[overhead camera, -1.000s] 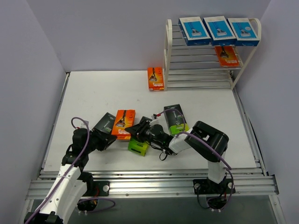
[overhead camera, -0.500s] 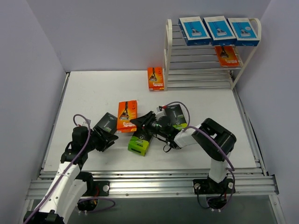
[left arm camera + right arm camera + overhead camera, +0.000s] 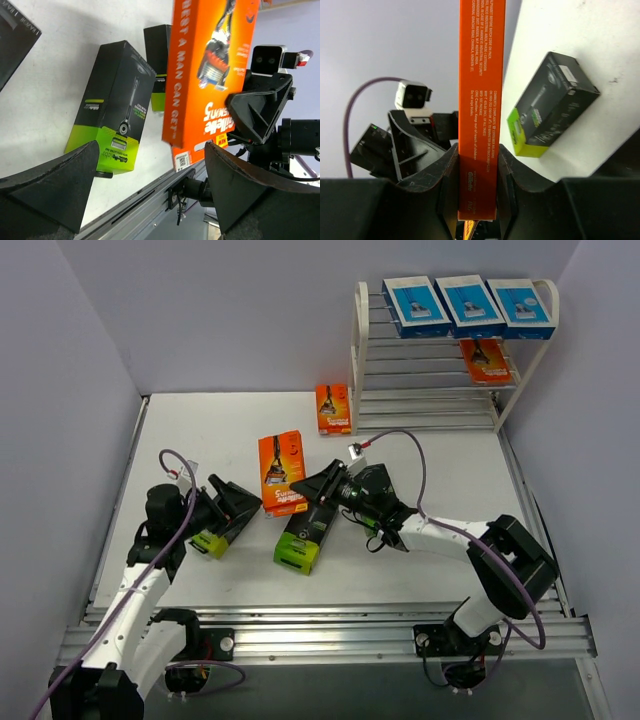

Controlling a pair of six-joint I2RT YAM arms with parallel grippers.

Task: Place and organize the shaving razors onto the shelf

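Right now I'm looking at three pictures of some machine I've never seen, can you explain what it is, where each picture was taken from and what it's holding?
It is two robot arms bolted at the table's near edge, each ending in two-finger jaws. The wide picture comes from a fixed camera above and behind them: the left arm on the left, the right arm on the right. The other two come from a camera on each wrist, looking out past its own jaws. The right arm's jaws are shut on an orange razor pack; the left arm's jaws stand open, holding nothing. On the table sit three black-and-lime packs and a second orange pack by the shelf. The shelf holds three blue packs on top and a third orange pack lower down.
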